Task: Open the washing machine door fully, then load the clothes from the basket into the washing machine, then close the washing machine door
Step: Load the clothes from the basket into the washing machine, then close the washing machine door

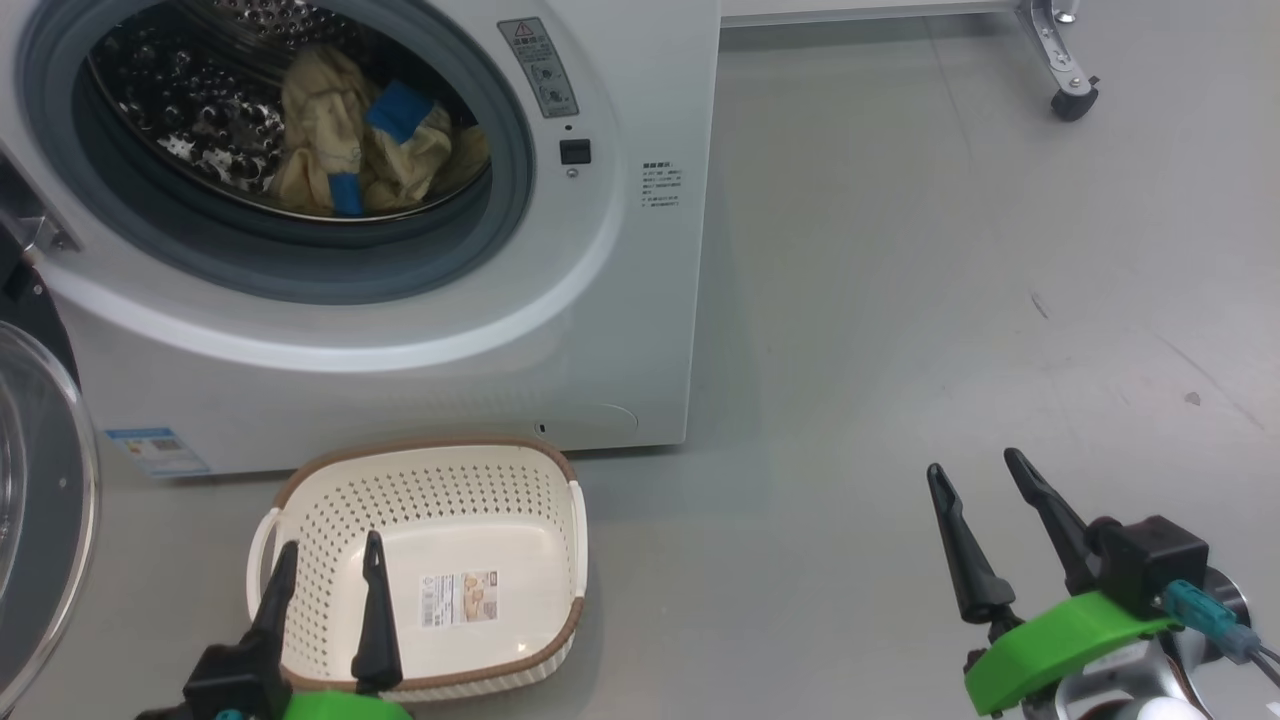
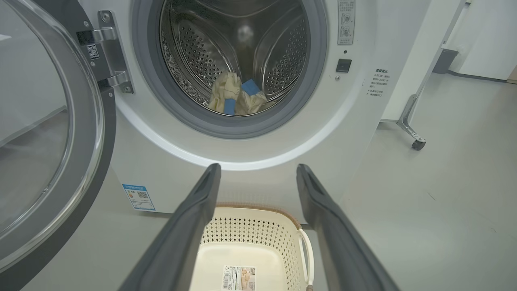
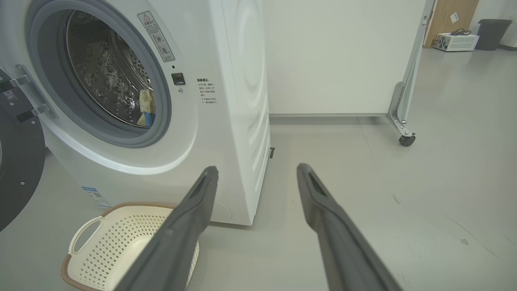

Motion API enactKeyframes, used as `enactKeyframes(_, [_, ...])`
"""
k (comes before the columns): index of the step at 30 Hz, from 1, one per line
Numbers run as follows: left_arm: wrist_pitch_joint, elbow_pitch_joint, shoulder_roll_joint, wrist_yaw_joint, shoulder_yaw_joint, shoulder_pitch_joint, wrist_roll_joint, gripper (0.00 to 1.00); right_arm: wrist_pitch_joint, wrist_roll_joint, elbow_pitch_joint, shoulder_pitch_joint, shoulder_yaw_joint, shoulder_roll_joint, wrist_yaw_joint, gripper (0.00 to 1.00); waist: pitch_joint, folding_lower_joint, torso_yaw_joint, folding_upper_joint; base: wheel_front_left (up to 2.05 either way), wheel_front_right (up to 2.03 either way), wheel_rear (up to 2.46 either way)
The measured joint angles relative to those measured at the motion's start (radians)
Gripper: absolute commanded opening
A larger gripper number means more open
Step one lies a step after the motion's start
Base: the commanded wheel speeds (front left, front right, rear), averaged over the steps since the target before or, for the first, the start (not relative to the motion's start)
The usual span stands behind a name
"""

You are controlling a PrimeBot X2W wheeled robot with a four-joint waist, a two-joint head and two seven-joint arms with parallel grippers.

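We see the washing machine [image 1: 620,330] with its round door [image 1: 40,520] swung wide open to our left, hanging on its hinge beside the opening. Inside the steel drum [image 1: 180,110] lie the clothes [image 1: 350,140], a crumpled cream-yellow heap with blue trim pieces. They rest on the drum's lower part behind the grey gasket [image 1: 505,200]. On the grey floor [image 1: 900,250] just in front of the machine stands the basket [image 1: 430,490], upright. Its cream bottom lies bare to view with 1 label sticker [image 1: 459,598] on it. Our left gripper [image 1: 331,540] hovers above the near end of the basket, its 2 dark fingers spread apart and holding nothing. Our right gripper [image 1: 971,460] hangs over the grey floor well to the right of the basket, its 2 fingers likewise spread, nothing between them.
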Motion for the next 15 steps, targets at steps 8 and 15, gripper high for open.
enactKeyframes(8, [0.000, 0.002, 0.001, 0.000, -0.011, -0.002, 0.017, 1.00, 0.000, 0.000, 0.000, 0.000, -0.001, 0.000, 0.000, 1.00, -0.005, 0.0000, 0.001, 0.0000, -0.03, 0.03, 0.00])
enactKeyframes(15, [0.000, 0.012, 0.004, 0.000, -0.023, -0.002, 0.027, 1.00, 0.003, 0.000, 0.000, 0.001, -0.001, 0.000, 0.000, 1.00, -0.013, 0.0000, 0.003, 0.0000, -0.74, 0.74, 0.00])
